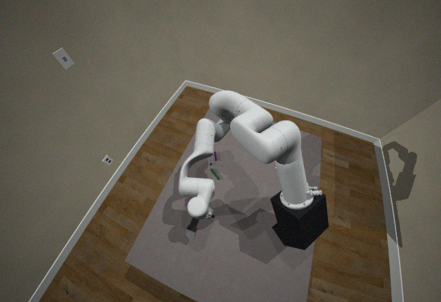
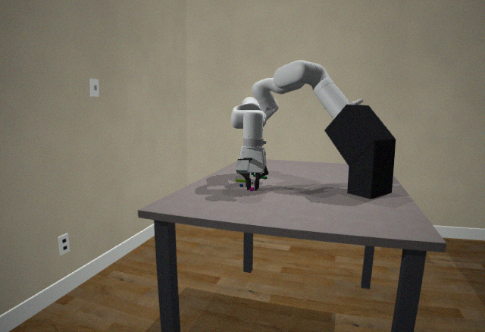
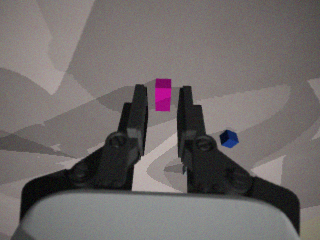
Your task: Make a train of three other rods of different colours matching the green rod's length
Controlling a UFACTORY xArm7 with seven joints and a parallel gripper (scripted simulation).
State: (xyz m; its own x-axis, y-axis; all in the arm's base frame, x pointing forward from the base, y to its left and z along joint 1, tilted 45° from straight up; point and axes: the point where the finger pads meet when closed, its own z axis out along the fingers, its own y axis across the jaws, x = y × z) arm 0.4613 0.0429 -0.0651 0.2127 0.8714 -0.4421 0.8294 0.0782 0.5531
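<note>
The gripper (image 3: 162, 107) hung low, its fingers partly spread and grasping nothing, the magenta rod (image 3: 163, 94) just beyond their tips. Judged next: descend and clench it.

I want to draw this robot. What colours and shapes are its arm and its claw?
The arm is smooth and white, made of fat rounded tubes with thin seam lines at the joints. It stands on a black slanted block. The gripper has a pale grey body and two black flat fingers with round pivot bolts. Small silver plugs stick out near the arm's foot.
</note>
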